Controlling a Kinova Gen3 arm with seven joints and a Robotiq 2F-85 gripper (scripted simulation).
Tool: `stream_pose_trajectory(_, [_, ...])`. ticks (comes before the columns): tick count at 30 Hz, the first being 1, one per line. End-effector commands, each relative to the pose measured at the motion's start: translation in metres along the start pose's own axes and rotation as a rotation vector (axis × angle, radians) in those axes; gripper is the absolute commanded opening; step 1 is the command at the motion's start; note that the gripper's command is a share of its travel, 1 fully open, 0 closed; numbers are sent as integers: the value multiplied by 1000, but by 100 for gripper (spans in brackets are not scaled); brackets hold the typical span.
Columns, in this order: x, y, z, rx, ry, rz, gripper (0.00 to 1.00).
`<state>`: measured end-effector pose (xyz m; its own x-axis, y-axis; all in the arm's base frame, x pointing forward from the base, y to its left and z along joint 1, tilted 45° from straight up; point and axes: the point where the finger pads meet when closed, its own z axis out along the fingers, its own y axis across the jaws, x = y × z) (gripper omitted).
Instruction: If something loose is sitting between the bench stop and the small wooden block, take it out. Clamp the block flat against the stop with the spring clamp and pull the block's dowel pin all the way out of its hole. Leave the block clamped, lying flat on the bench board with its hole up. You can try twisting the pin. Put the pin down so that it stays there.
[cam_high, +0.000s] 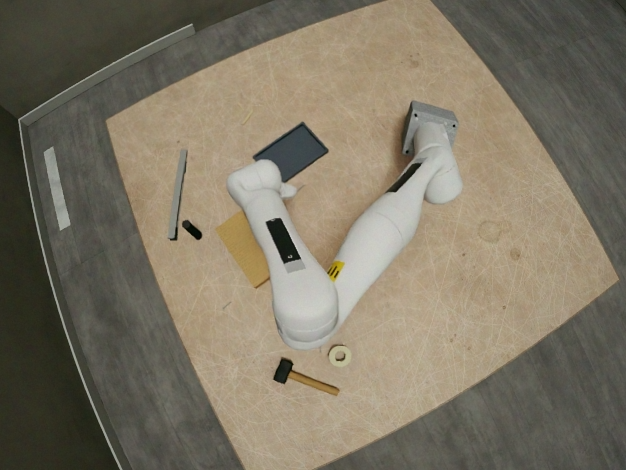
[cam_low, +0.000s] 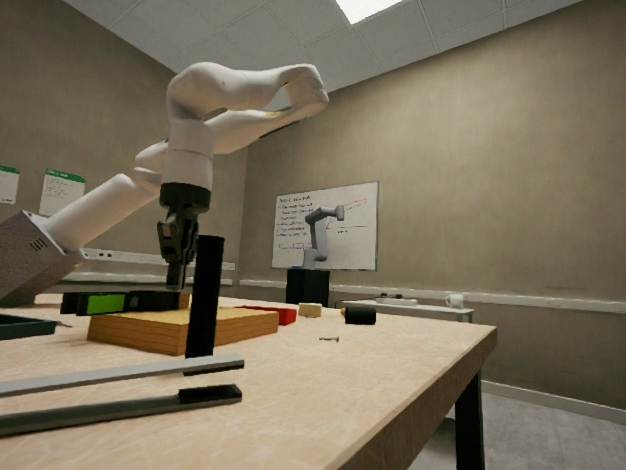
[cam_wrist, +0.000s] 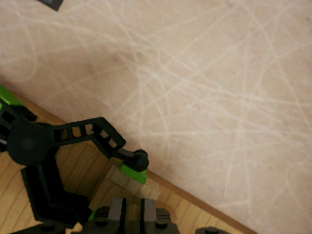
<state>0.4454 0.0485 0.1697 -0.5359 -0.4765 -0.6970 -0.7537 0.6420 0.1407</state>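
The end effector (cam_low: 174, 287) (cam_wrist: 133, 217) points straight down over the bench board (cam_high: 240, 245) (cam_low: 136, 333) (cam_wrist: 192, 206), and that vertical line is what we judge the next move turns on: the pin should come out upward along its own length, since its hole is meant to face up. Its fingers are almost together, with a narrow gap between them. Wood-coloured material shows in that gap, but we cannot tell whether they grip the pin or just have wood behind them. The pin does not show distinctly; we take it to be at or just under the fingertips, its long axis probably upright. The spring clamp (cam_low: 106, 303) (cam_wrist: 29, 143) lies over the board, its green pads either side of pale wooden pieces (cam_wrist: 111, 191) beside the fingers — probably block and stop, though we cannot tell which is which. If the fingers do have the pin, we would twist gently and lift straight, as a sideways pull could shift the block. The shallow tray (cam_high: 298, 151) (cam_low: 25, 326) (cam_wrist: 52, 4) has nothing in the part seen from the top — its raised rim would help stop the pin rolling away.
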Motion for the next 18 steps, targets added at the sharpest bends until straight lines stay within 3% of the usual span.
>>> stream_pose_trajectory(1, [0, -1, -1, 2, -2, 9, 10])
stream_pose_trajectory(18, [0, -1, -1, 2, -2, 76, 10])
